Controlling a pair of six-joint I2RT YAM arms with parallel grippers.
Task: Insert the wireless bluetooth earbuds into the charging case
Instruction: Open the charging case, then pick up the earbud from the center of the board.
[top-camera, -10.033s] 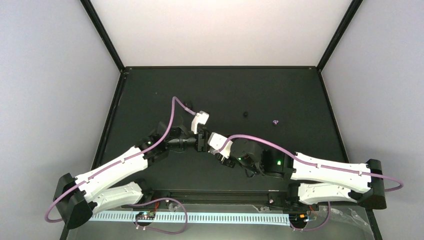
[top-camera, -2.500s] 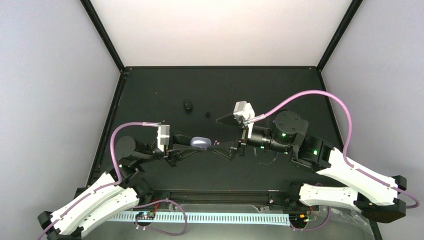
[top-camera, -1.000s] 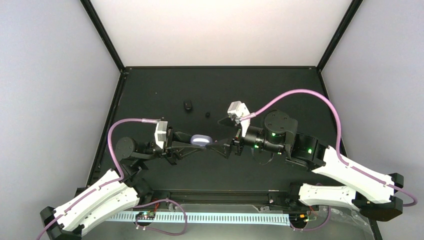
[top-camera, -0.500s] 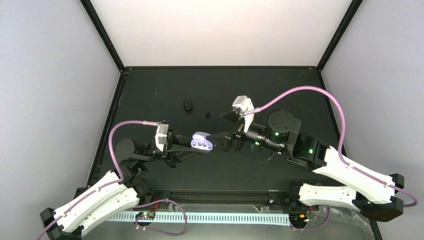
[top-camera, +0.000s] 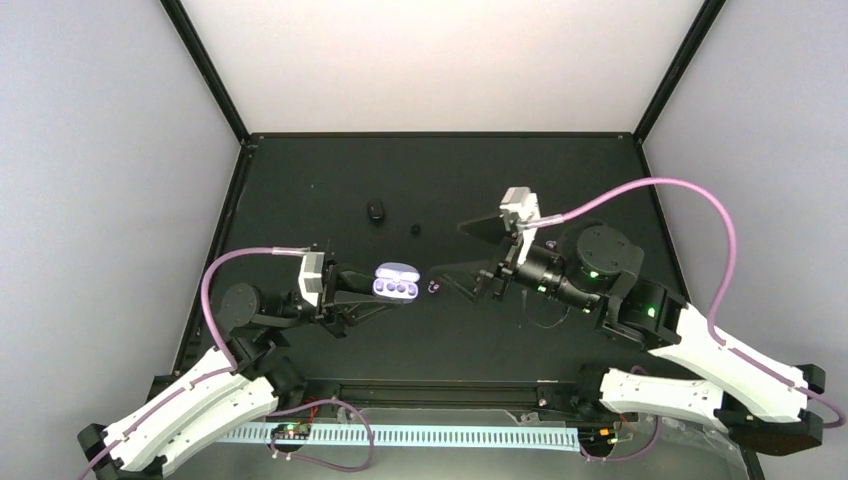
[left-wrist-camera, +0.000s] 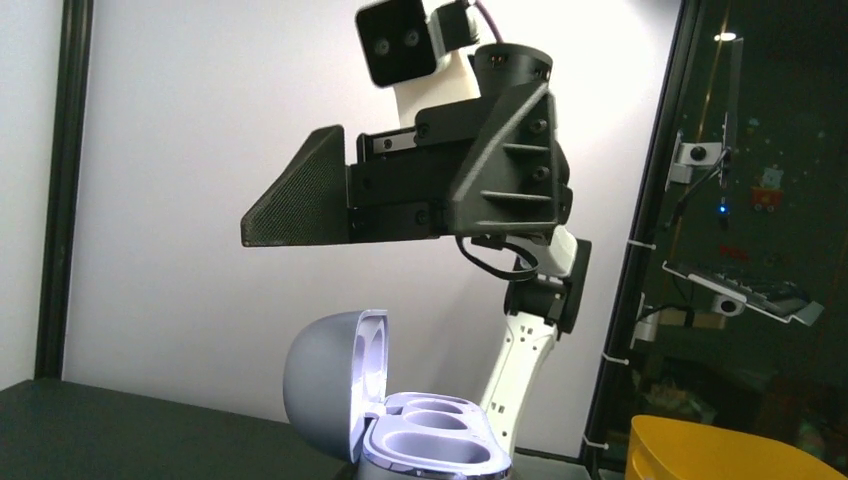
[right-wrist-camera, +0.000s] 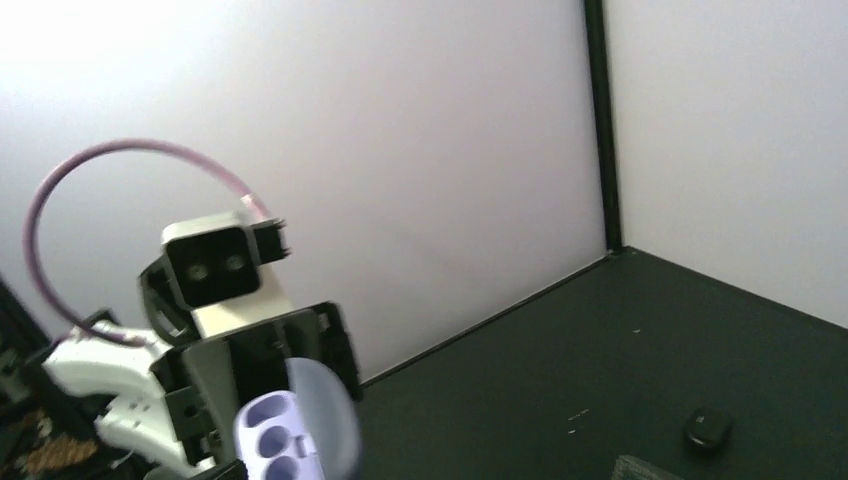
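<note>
Find the purple-and-white earbud (top-camera: 433, 288) on the dark surface (top-camera: 560, 180) at mid-frame of the top view, just right of the open charging case (top-camera: 396, 282). Spot a black earbud (top-camera: 415, 229) above, well apart. See the case clamped, lid raised, in the left end effector (top-camera: 388, 290). See the right end effector (top-camera: 447, 248), fingers apart, up-right of the purple-and-white earbud.
</note>
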